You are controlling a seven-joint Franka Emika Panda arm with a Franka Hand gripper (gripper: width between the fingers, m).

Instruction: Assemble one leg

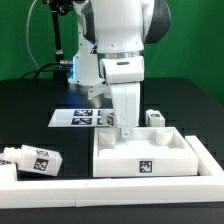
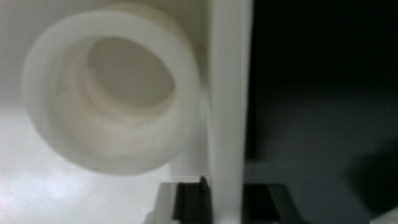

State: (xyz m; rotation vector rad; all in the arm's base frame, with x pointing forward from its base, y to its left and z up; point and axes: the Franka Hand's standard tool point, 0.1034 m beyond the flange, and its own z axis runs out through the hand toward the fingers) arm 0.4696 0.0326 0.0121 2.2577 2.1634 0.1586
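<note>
The large white tray-like tabletop (image 1: pixel 150 158) lies at the front right of the black table. My gripper (image 1: pixel 125 131) stands straight down over its rear wall. In the wrist view my gripper (image 2: pixel 224 203) has its two dark fingers (image 2: pixel 185 203) pressed against both sides of the thin white wall (image 2: pixel 226 100), beside a round socket (image 2: pixel 111 90) in the tabletop. A small white leg (image 1: pixel 155 118) with a tag stands just behind the tabletop, toward the exterior view's right of the gripper, apart from it.
The marker board (image 1: pixel 82 117) lies behind the gripper on the exterior view's left. White tagged pieces (image 1: pixel 33 159) lie at the front left. A white rail (image 1: pixel 60 186) runs along the front, and another rail (image 1: pixel 205 150) borders the tabletop's right side.
</note>
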